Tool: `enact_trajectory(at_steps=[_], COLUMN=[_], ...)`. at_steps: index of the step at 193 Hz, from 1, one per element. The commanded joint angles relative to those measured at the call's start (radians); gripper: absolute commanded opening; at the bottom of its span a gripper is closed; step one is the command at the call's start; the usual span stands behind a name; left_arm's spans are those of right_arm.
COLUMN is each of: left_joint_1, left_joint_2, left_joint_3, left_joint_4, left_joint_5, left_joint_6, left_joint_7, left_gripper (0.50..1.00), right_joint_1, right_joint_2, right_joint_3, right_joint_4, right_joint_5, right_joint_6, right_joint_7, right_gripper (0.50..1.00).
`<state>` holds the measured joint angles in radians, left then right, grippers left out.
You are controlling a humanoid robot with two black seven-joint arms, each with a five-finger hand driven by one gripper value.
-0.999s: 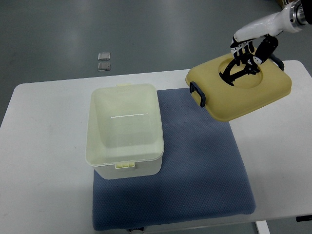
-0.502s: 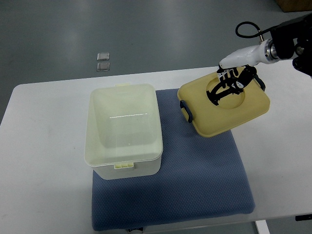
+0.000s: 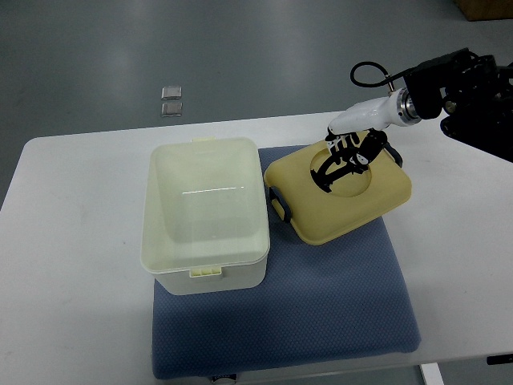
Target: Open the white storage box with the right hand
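The white storage box [image 3: 204,212] stands open and empty on the left part of a blue mat [image 3: 321,297]. Its yellow lid [image 3: 341,192], with dark clips at its ends, lies low over the mat just right of the box. My right hand [image 3: 346,154] comes in from the upper right and is shut on the lid's black handle at the lid's round recess. The left arm does not show.
The white table [image 3: 72,265] carries the mat, with bare table to the left and right. Two small grey squares [image 3: 171,100] lie on the floor behind the table.
My right hand has carried the lid to the left and down, from the table's far right corner to the mat beside the box.
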<state>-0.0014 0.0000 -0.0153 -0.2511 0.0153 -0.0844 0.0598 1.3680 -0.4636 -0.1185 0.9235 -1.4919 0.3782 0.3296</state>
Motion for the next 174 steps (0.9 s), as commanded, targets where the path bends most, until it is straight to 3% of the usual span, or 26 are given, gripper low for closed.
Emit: enact_trajectory(at_steps=[1,20,21,22,23,24,25,26,27,29,87,119,149,174], left_joint_1=[0.0,0.0,0.0,0.0,0.0,0.0,0.0,0.0,0.0,0.0,0.0,0.0,0.0,0.0], left_joint_2=[0.0,0.0,0.0,0.0,0.0,0.0,0.0,0.0,0.0,0.0,0.0,0.0,0.0,0.0], left_joint_3=[0.0,0.0,0.0,0.0,0.0,0.0,0.0,0.0,0.0,0.0,0.0,0.0,-0.002,-0.002], left_joint_4=[0.0,0.001,0.001,0.001,0.001,0.001,0.001,0.001,0.001,0.001,0.0,0.0,0.001,-0.008], left_joint_5=[0.0,0.0,-0.002,-0.002,0.0,0.0,0.0,0.0,0.0,-0.002,0.0,0.0,0.0,0.0], left_joint_6=[0.0,0.0,0.0,0.0,0.0,0.0,0.0,0.0,0.0,0.0,0.0,0.0,0.0,0.0], left_joint_7=[0.0,0.0,0.0,0.0,0.0,0.0,0.0,0.0,0.0,0.0,0.0,0.0,0.0,0.0], left_gripper=[1.0,1.0,1.0,1.0,1.0,1.0,1.0,1.0,1.0,1.0,1.0,1.0,1.0,1.0], right_joint_1=[-0.007,-0.02,-0.021,-0.021,-0.021,-0.021,-0.021,-0.021,-0.023,-0.024,-0.03,-0.056,-0.178,-0.339], right_joint_2=[0.005,0.008,0.008,0.008,0.009,0.01,0.011,0.011,0.013,0.014,0.002,-0.004,0.017,0.075], right_joint_3=[0.003,0.008,0.01,0.01,0.01,0.01,0.011,0.011,0.013,0.014,0.046,0.267,0.577,0.809], right_joint_4=[-0.002,-0.003,-0.003,-0.003,-0.003,-0.003,-0.003,-0.003,-0.003,-0.003,-0.012,-0.132,-0.295,-0.302], right_joint_5=[0.002,0.005,0.007,0.007,0.01,0.01,0.012,0.012,0.015,0.016,0.03,0.11,0.558,1.266], right_joint_6=[-0.001,-0.001,-0.002,-0.002,-0.002,-0.002,-0.002,-0.002,-0.002,-0.002,-0.005,-0.002,0.005,-0.002], right_joint_7=[0.0,0.0,0.0,0.0,0.0,0.0,-0.001,-0.001,-0.001,-0.001,-0.003,-0.006,-0.023,-0.168], right_gripper=[0.5,0.5,0.539,0.539,0.683,0.684,0.824,0.825,0.937,0.958,0.954,0.954,0.952,0.952])
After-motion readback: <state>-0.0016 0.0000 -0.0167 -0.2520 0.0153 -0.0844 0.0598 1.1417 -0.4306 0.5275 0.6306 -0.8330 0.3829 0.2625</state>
